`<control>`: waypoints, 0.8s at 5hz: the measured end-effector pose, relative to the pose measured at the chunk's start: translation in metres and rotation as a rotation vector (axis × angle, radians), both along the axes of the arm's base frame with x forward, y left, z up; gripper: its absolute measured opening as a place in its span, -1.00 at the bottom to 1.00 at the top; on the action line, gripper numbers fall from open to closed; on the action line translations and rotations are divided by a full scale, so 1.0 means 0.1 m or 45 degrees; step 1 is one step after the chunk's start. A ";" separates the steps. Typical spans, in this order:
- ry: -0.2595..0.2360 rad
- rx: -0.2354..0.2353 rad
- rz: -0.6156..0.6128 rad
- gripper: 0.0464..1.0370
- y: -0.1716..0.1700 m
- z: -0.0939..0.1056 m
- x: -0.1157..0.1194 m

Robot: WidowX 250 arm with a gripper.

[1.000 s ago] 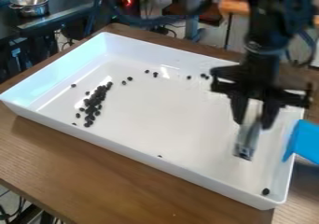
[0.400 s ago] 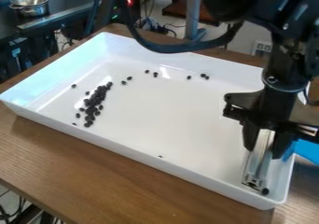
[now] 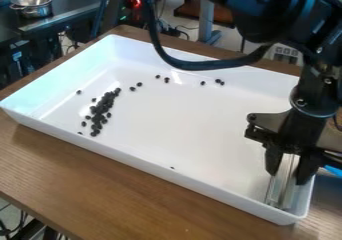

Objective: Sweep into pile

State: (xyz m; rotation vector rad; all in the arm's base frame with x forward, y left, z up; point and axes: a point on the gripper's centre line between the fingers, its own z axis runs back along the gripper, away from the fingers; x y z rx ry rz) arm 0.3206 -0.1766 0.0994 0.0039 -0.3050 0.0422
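My gripper (image 3: 288, 168) hangs over the near right corner of the white tray (image 3: 220, 196), shut on a clear and metallic tool (image 3: 281, 186) held upright between its fingers. The tool's lower end is down at the tray floor in that corner. A dense pile of black beans (image 3: 100, 111) lies toward the tray's left side. Stray beans lie near the far wall, among them a pair (image 3: 219, 81), and one bean (image 3: 172, 168) is by the near wall.
The tray's raised walls surround the work area on a wooden table (image 3: 100, 176). A blue object (image 3: 333, 171) shows behind the gripper at the right. A metal pot (image 3: 31, 5) stands on a separate surface at the upper left.
The gripper has come toward the near right corner and down, carrying the tool. The bean in that corner, visible earlier, is now hidden from view around the tool.
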 end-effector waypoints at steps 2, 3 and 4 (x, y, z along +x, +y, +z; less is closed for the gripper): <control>-0.004 0.019 0.003 -0.35 -0.01 -0.06 0.01; -0.036 0.036 0.009 -0.35 0.15 -0.08 -0.02; -0.027 0.099 0.038 -0.35 0.64 -0.07 -0.04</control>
